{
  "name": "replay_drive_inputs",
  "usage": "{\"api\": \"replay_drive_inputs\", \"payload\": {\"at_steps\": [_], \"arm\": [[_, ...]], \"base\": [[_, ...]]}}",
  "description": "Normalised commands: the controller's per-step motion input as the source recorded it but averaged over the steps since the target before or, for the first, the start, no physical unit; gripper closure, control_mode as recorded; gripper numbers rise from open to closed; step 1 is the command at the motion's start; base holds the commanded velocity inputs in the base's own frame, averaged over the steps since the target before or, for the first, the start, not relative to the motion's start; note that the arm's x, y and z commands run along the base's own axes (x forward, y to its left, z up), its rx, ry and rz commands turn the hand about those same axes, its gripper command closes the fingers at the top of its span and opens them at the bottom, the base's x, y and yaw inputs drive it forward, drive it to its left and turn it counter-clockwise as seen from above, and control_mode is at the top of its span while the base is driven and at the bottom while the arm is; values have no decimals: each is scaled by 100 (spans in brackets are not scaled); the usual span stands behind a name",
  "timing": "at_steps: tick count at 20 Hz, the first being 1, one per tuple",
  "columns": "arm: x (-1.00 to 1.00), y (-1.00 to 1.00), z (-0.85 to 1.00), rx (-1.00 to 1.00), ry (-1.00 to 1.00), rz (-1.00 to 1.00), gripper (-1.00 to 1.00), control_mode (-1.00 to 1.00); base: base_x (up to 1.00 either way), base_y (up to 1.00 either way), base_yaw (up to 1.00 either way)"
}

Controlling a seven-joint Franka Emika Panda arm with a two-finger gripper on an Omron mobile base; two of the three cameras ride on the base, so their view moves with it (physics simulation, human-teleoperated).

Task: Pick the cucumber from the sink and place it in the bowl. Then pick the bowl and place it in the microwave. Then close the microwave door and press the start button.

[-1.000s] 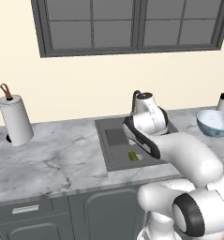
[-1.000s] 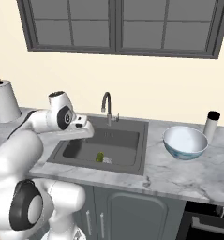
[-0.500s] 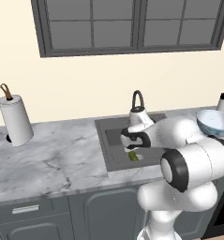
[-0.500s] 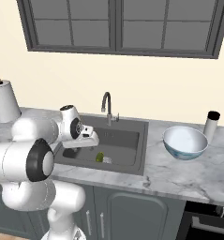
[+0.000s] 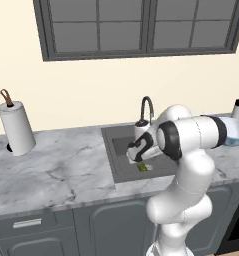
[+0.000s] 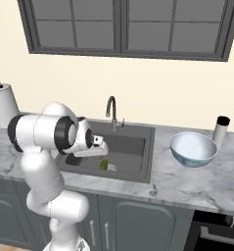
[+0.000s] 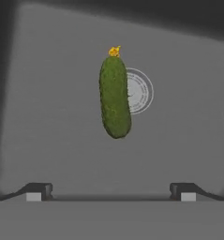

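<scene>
Now, left base view: the arm rose from the lower right and bent over the sink (image 5: 122,165) at frame centre. The tool (image 5: 136,154) hung low in the basin, just above the cucumber (image 5: 142,168), a small green shape on the basin floor near its front edge. A paper towel roll (image 5: 15,128) stood at far left on the marble tabletop (image 5: 56,175); the bowl (image 5: 233,134) sat at the right edge, partly behind the arm.

Right base view: the arm came in from the left, the tool (image 6: 103,151) reaching into the sink (image 6: 133,152). The cucumber (image 6: 104,164) lay right below it, near the front wall. The bowl (image 6: 193,149) stood on the tabletop right of the sink, a dark-capped cylinder (image 6: 220,129) behind it.

Hand view: the cucumber (image 7: 115,96) lay lengthwise at upper centre, yellow tip up, overlapping the round drain (image 7: 139,91). Both fingertips (image 7: 187,191) stood wide apart at the bottom, nothing between them.
</scene>
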Motion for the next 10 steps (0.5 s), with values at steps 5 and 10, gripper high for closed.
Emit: {"api": "replay_drive_inputs", "payload": {"at_steps": [5, 10], "arm": [[64, -1, -58, 0, 1, -1, -100, -100], [43, -8, -69, 0, 1, 0, -100, -100]], "base": [[0, 0, 0], [0, 0, 0]]}}
